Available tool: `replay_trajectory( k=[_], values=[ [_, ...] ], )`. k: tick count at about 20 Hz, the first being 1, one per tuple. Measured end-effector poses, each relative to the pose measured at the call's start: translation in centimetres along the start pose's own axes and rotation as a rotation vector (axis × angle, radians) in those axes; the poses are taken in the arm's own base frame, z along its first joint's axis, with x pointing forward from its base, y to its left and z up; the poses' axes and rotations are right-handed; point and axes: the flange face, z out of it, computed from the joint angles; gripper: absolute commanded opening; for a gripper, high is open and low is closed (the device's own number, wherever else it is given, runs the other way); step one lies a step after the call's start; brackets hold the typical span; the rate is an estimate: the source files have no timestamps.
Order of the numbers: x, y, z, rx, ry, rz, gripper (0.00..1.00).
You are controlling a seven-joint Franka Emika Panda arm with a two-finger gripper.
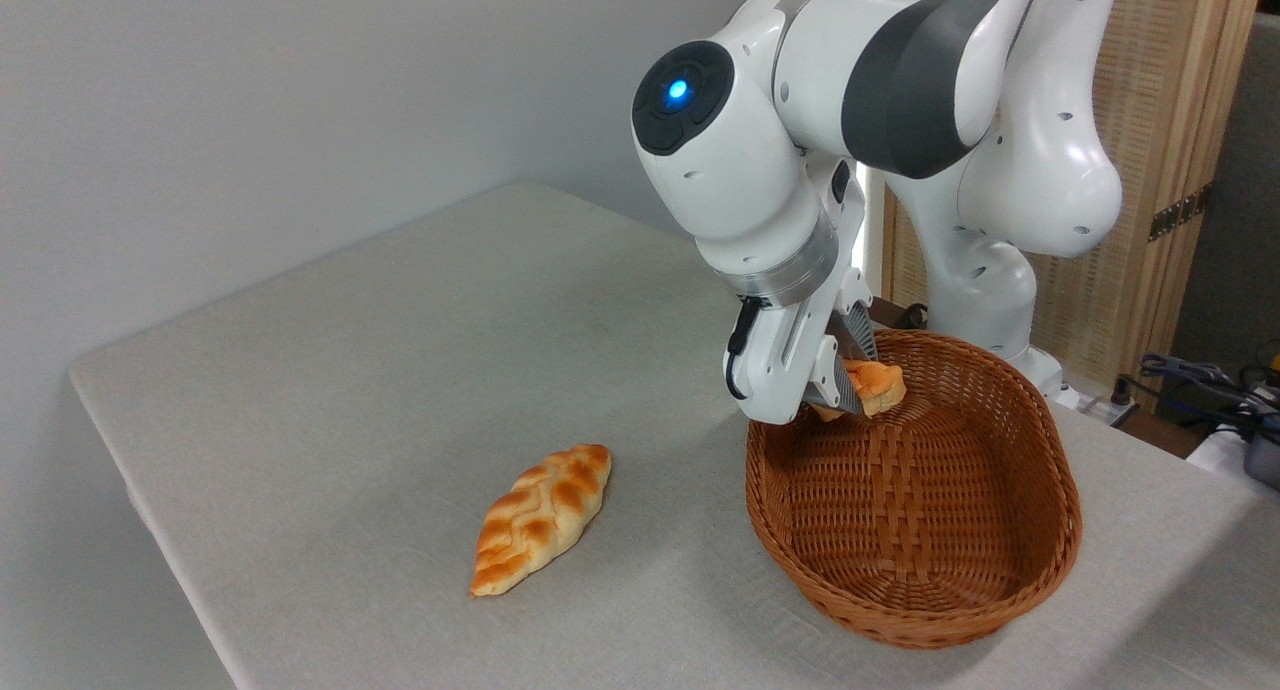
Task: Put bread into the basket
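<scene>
A small golden-orange bread bun (876, 385) hangs between the fingers of my gripper (852, 378), which is opening. The bun is held just above the far left part of the brown wicker basket (1040, 560), inside the line of its rim. The basket stands on the right half of the table, and its woven floor shows nothing in it. Part of the bun is hidden behind the grey finger pad.
A longer braided loaf (542, 516) lies on the grey tablecloth (400, 370) left of the basket. The arm's base rises behind the basket. A wooden screen (1160, 170) and cables (1200, 390) are at the far right, off the table.
</scene>
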Motion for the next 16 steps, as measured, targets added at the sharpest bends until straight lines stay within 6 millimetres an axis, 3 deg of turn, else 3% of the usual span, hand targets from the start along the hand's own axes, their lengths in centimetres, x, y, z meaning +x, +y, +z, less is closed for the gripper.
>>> replay_trajectory(
  k=[11, 13, 16],
  values=[
    [0.3, -0.2, 0.0, -0.002, -0.005, 0.010, 1.00],
    [0.3, -0.3, -0.6, 0.008, -0.011, 0.009, 1.00],
    [0.5, -0.1, -3.9, 0.082, -0.028, 0.006, 1.00]
  ],
)
